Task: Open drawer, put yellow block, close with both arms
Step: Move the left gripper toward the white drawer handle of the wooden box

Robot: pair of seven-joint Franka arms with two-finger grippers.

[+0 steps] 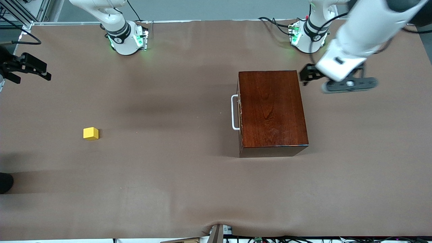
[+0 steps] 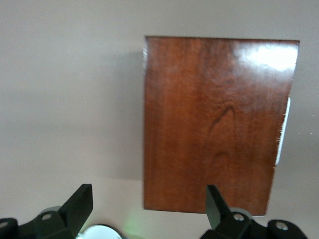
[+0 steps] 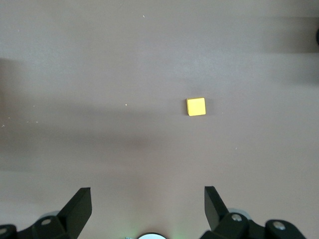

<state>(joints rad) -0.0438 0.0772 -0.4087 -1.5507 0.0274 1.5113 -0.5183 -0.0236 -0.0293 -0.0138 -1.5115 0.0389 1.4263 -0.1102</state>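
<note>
The dark mahogany box (image 1: 273, 109) stands toward the left arm's end of the table. Its drawer (image 1: 239, 114) is shut, and the white handle (image 1: 235, 112) faces the right arm's end. The yellow block (image 1: 90, 133) lies alone on the brown cover toward the right arm's end. My left gripper (image 1: 305, 75) hangs open and empty over the table beside the box's corner nearest the arm bases. In the left wrist view the left gripper (image 2: 149, 199) looks down on the box (image 2: 214, 124). My right gripper (image 1: 30, 76) is open and empty, high over the table's edge, with the block (image 3: 196, 106) far below the right gripper (image 3: 148, 199).
A brown cover (image 1: 168, 175) spans the whole table. The two arm bases (image 1: 126, 38) (image 1: 308, 37) stand along the edge farthest from the front camera, with cables (image 1: 276, 22) beside them. A dark object (image 1: 5, 182) pokes in at the right arm's end.
</note>
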